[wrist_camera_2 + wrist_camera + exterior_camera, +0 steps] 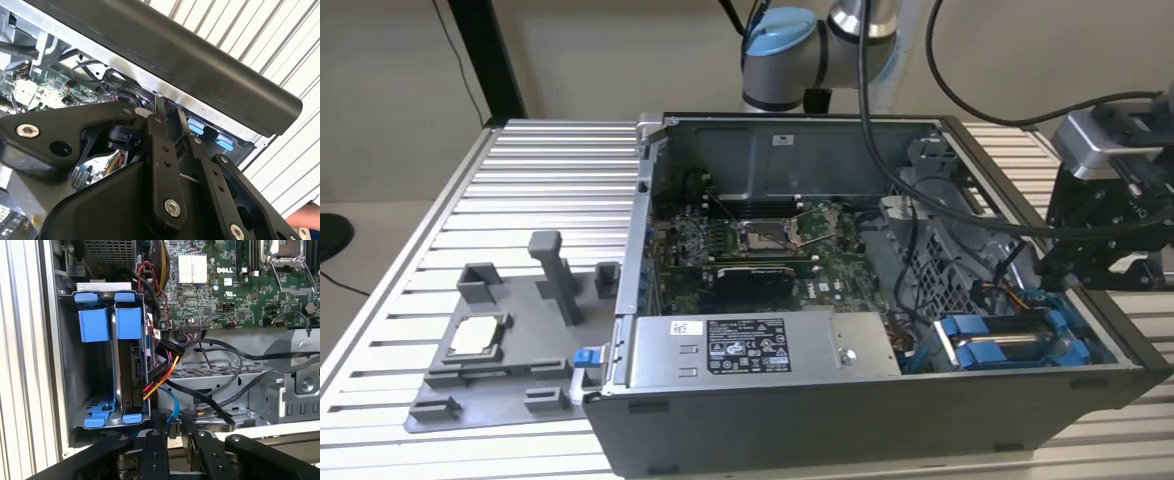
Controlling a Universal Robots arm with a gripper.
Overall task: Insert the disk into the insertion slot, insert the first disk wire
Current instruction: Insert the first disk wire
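Note:
The disk [131, 371] stands on edge in the insertion slot [65, 365], the grey drive cage with blue rails, beside an empty bay. Its blue bracket [129, 322] faces outward. A red, yellow and black wire bundle with a black connector [167, 347] runs down to the disk's end. A thin blue cable [173, 405] drops from there toward the case wall. My black gripper's fingertips hover just inside that wall, level with the cage. In the exterior view the gripper [1107, 270] is at the case's right side, above the cage [1014, 340]. The second wrist view shows the gripper [170, 125] under the case's dark rim.
The open computer case lies on a ribbed metal table [534, 170]. Inside are the motherboard [761, 240] and a grey power-supply box [747, 345]. Loose black cables [220, 390] loop beside the cage. A grey fixture plate [507, 350] sits at the exterior view's left.

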